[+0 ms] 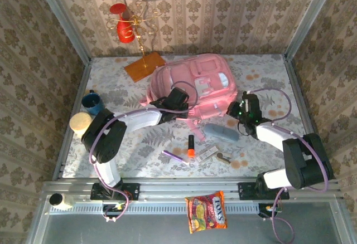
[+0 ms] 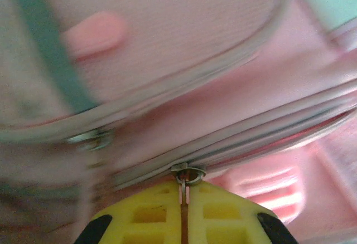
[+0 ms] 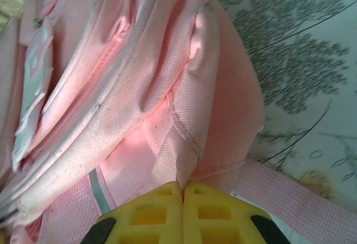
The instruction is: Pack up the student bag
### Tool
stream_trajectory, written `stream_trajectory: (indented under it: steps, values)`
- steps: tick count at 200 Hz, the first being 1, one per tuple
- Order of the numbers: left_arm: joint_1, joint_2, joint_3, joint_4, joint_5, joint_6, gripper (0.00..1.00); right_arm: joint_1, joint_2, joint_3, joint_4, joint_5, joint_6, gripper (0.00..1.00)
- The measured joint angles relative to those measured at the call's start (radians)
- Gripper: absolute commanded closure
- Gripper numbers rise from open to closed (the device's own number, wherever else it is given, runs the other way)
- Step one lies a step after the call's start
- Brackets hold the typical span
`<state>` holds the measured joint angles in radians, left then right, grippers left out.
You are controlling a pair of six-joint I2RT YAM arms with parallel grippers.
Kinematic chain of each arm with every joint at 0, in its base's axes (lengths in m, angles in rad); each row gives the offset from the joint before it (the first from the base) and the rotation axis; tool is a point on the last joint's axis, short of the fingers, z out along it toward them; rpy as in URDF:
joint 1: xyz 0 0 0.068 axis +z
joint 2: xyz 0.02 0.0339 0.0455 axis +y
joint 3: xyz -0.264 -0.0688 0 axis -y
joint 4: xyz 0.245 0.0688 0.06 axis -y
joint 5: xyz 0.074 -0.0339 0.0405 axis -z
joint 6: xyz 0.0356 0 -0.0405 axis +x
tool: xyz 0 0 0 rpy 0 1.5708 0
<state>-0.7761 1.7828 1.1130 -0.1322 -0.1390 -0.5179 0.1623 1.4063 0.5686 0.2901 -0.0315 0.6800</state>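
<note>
student bag (image 1: 196, 80) zip (image 2: 188, 174) in closed left gripper (image 2: 184, 195)

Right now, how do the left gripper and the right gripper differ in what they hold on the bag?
The left gripper pinches the metal zip pull; the right gripper pinches a fabric fold. On the bag, the left gripper sits at the near-left edge, the right gripper at the right edge. Both are shut.

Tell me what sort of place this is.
Probably a staged robot test cell, not a real room: wallpapered panels in a metal frame, a floral-covered table, and a pink student bag.
</note>
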Motion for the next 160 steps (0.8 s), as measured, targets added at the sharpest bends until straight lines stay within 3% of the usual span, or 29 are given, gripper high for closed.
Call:
stream_trajectory:
  steps: [38,75,100,124,160]
  values:
    - [0.053,-0.054,-0.050,-0.015,0.046,0.097,1.00,-0.067,0.096,0.116,-0.089,-0.026,-0.027,0.99]
    - [0.064,-0.114,-0.055,0.000,0.145,0.111,1.00,-0.127,0.160,0.298,-0.223,-0.054,-0.101,0.57]
    - [0.062,-0.122,-0.046,0.006,0.179,0.078,1.00,-0.132,0.117,0.291,-0.246,-0.074,-0.105,0.30]
    - [0.045,-0.122,-0.037,0.012,0.191,0.036,1.00,-0.099,0.011,0.166,-0.249,-0.124,-0.067,0.15]
    - [-0.002,-0.121,-0.012,0.021,0.204,0.011,1.00,-0.006,-0.082,-0.007,-0.198,-0.191,0.053,0.12]
